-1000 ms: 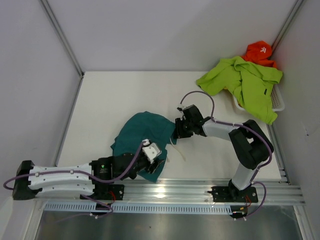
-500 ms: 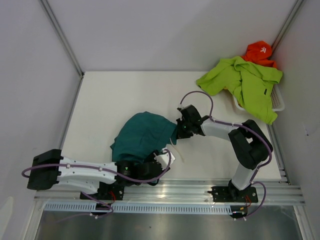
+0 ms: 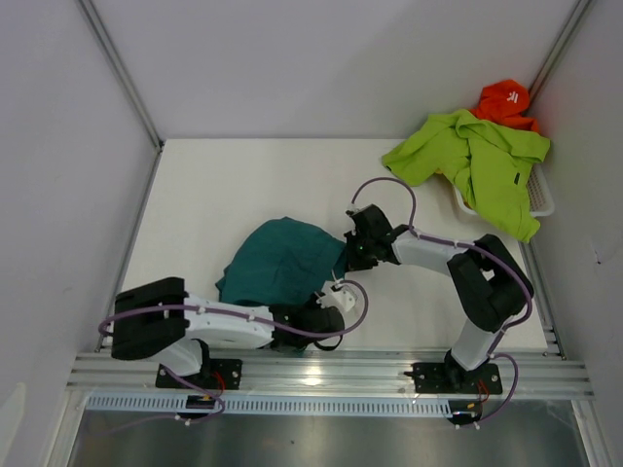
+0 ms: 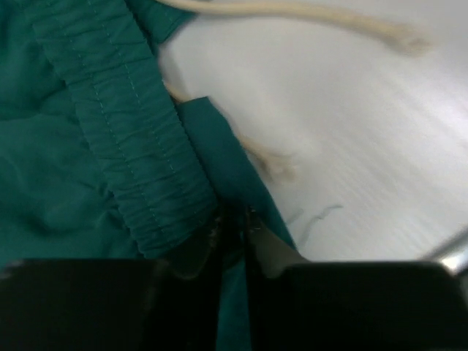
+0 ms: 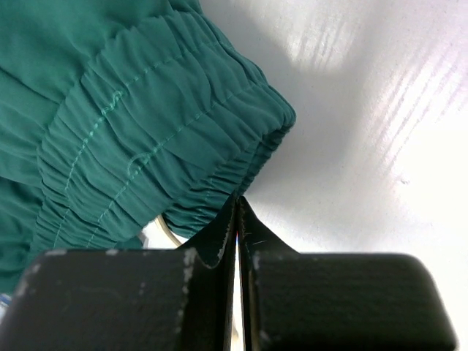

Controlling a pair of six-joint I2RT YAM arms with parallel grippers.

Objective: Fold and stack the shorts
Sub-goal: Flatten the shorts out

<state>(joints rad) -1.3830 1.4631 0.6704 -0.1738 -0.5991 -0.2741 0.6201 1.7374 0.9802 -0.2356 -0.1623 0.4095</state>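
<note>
Compared the last second with now, working left to right. Saw the left arm [image 3: 224, 326] swing in low along the near edge of the table [image 3: 224, 185] and park the left gripper [image 3: 333, 295] at the near right corner of the teal shorts [image 3: 282, 261], jaws drawn in from wide to nearly together. From the wrist view, made out a thin flap of teal edge pinched between the fingers [image 4: 272, 254], with the gathered waistband [image 4: 124, 131] just left of the tips and the white drawstring [image 4: 292, 11] lying loose well ahead of them. Called that a grip, though maybe not fully squeezed yet. Next over, found the right gripper [image 3: 356, 253] parked at the same spot on the shorts' right edge as a second ago, but now snapped fully together, tips touching the underside of the waistband roll. Couldn't confirm any cloth actually caught in there; looked awfully thin. Took both closures as the tail end of the grab step, with a lift or spread probably needed before any fold. Further right, well beyond both grippers, spotted the lime green shorts [image 3: 477, 161] draped over the white basket [image 3: 541, 199], same as before, so put the stacking a long way off.
</note>
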